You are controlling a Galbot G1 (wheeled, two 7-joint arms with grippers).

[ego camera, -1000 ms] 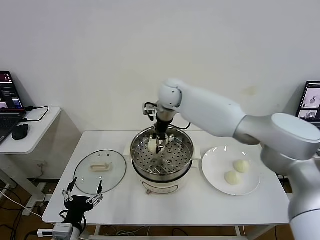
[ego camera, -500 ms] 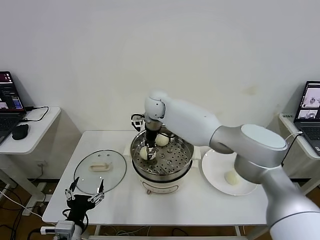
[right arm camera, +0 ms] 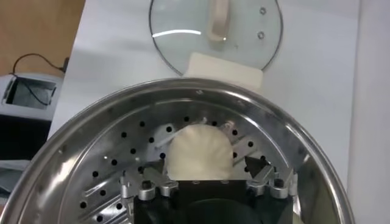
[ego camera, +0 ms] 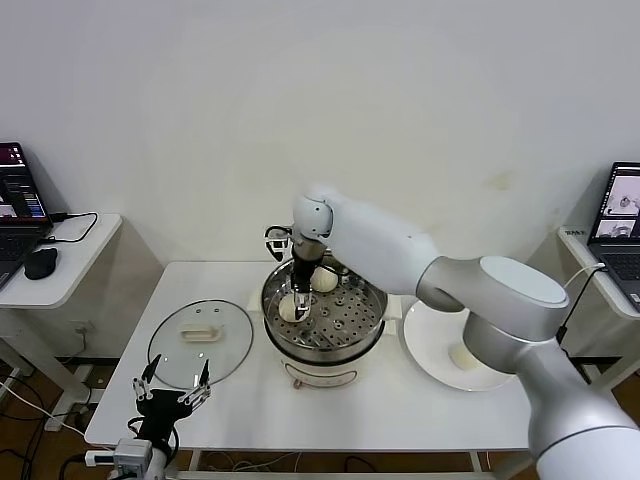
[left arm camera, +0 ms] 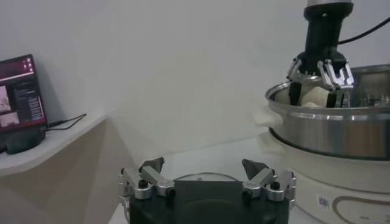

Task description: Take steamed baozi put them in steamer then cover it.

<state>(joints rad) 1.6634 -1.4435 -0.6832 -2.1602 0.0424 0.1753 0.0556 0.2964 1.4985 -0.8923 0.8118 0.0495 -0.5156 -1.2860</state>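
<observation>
**Second bun set down in the steamer, right claw spread**

The table [ego camera: 250, 410] carries everything; the right arm [ego camera: 420, 255] reaches across it into the steamer [ego camera: 325, 320], much where it was half a second ago, though a second ago it stood higher and farther toward the pot's middle; the left arm waits low at the table's front-left corner.

Since the earlier frames the right gripper [ego camera: 297, 305] has let go: its fingers now stand wide on either side of a bun [right arm camera: 200, 151] resting on the perforated tray; a second ago only one bun showed in the pot and two on the plate [ego camera: 425, 350].

The steamer now holds two buns, the near one [ego camera: 289, 309] between the spread fingers and another [ego camera: 324, 280] just behind it; the plate, right of the steamer, shows one bun [ego camera: 461, 355], the arm hiding the rest; the cover [ego camera: 200, 342] lies flat on the table left of the steamer.

The left gripper [ego camera: 170, 393] hangs open, holding nothing.
</observation>
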